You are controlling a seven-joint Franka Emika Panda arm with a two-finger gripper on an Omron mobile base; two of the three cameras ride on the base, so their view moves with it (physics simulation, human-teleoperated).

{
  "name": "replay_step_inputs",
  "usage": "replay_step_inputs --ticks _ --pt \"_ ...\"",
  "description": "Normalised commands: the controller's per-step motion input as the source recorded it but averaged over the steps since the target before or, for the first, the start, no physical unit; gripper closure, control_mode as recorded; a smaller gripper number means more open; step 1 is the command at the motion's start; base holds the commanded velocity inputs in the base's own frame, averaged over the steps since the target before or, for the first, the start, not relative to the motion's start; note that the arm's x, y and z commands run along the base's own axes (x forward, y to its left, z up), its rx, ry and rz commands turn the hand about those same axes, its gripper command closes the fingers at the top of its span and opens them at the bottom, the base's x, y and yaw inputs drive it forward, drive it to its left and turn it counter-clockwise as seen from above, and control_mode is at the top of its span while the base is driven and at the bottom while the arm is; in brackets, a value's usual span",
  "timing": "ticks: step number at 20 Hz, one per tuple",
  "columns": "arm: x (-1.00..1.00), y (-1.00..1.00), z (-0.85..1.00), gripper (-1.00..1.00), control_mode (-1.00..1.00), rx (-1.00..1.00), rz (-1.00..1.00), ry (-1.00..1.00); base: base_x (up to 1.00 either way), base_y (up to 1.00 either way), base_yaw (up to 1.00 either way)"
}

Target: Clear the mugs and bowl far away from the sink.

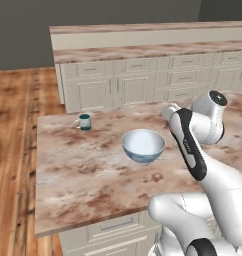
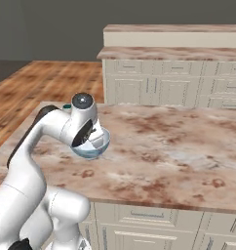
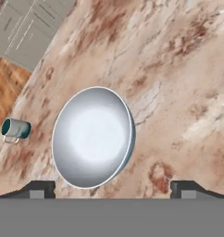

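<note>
While wide open and empty, jaws above bowl (image 3: 93, 137), teal mug (image 3: 15, 129) well aside.

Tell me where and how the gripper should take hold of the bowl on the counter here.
Probably by the rim, from above. The bowl sits upright and empty on the counter, too wide to span, so one finger inside and one outside the thin wall suits it. The gripper is open above it. The side away from the teal mug gives clear room.
</note>
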Motion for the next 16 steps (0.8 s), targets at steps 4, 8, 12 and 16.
replay_step_inputs --ticks 4,8,12,16 --pt "-0.59 0.02 0.60 -1.00 -1.00 -0.06 0.03 -0.05 0.00 0.00 0.00" --pt "-0.40 0.08 0.52 -1.00 -1.00 -0.15 0.00 -0.02 0.00 0.00 0.00" --pt "-0.11 0.18 0.55 -1.00 -1.00 -0.18 -0.11 0.00 0.00 0.00 0.00" --pt "-0.09 0.05 0.30 -1.00 -1.00 -0.03 0.03 0.10 0.00 0.00 0.00"
